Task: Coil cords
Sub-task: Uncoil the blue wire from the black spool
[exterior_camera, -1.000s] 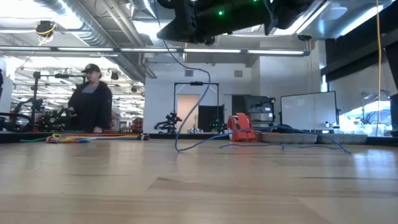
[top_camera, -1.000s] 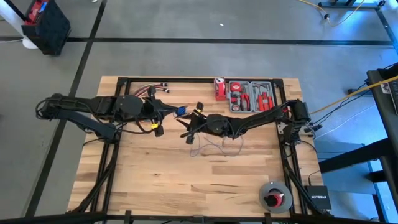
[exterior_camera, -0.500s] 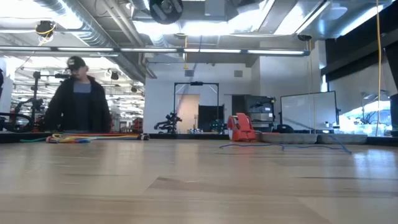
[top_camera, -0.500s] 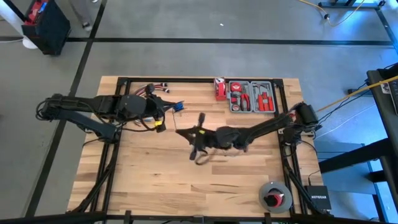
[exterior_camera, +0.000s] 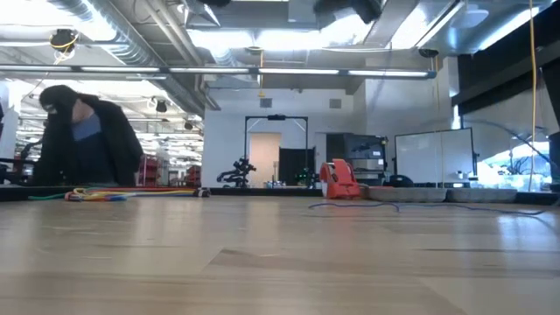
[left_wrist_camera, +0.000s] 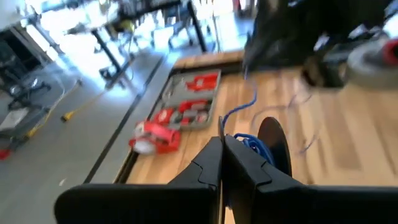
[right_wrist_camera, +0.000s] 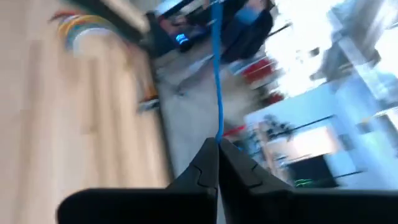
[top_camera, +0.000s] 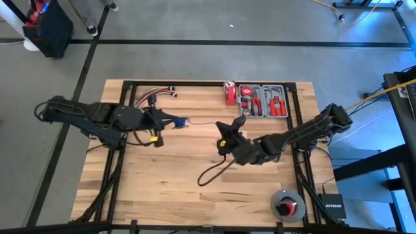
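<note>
Right hand (right_wrist_camera: 217,147), below the grey tool case (top_camera: 262,101), is clamped on the thin blue-violet cord (right_wrist_camera: 217,74), which runs to the left hand (left_wrist_camera: 222,144), also pinched on it, left of that case over the wooden tabletop (top_camera: 156,185).

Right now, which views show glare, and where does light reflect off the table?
Right wrist view: bright glare fills the room behind the blue cord pinched in the shut right gripper. Left wrist view: glare over the floor beside the table. Low view: ceiling lights leave a pale sheen on the wood. High view: even light.
</note>
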Motion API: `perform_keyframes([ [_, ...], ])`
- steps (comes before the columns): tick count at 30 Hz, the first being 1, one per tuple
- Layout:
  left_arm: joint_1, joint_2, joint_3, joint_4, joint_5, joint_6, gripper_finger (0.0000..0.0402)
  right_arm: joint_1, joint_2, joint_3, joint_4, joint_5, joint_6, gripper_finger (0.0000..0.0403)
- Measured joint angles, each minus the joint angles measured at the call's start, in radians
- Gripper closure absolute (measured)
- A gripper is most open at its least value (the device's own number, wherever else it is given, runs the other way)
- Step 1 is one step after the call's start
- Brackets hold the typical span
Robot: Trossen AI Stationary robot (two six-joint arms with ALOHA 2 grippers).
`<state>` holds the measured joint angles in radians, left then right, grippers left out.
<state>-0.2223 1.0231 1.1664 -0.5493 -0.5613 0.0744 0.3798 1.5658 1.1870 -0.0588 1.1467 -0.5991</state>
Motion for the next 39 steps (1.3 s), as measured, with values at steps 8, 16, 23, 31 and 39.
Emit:
perform_keyframes([
  [8, -0.002, -0.017, 0.000, 0.243, 0.002, 0.105, 0.0394, -0.056, 0.119, -0.042, 0.067, -0.503, 0.315, 0.0401],
  [16, 0.085, 0.041, 0.000, 0.386, -0.055, 0.202, 0.0394, -0.030, 0.276, 0.068, 0.448, -0.779, 0.080, 0.0401],
  [23, 0.181, 0.071, 0.000, 0.271, -0.119, 0.204, 0.0394, 0.065, 0.246, 0.245, 0.363, -0.678, -0.096, 0.0402],
  [31, 0.182, 0.045, 0.000, -0.102, -0.125, 0.033, 0.0394, 0.184, 0.125, 0.321, 0.169, -0.169, -0.304, 0.0402],
  [39, 0.073, -0.044, 0.000, -0.196, -0.124, -0.079, 0.0394, 0.170, 0.101, 0.315, -0.568, 0.010, 0.319, 0.0402],
])
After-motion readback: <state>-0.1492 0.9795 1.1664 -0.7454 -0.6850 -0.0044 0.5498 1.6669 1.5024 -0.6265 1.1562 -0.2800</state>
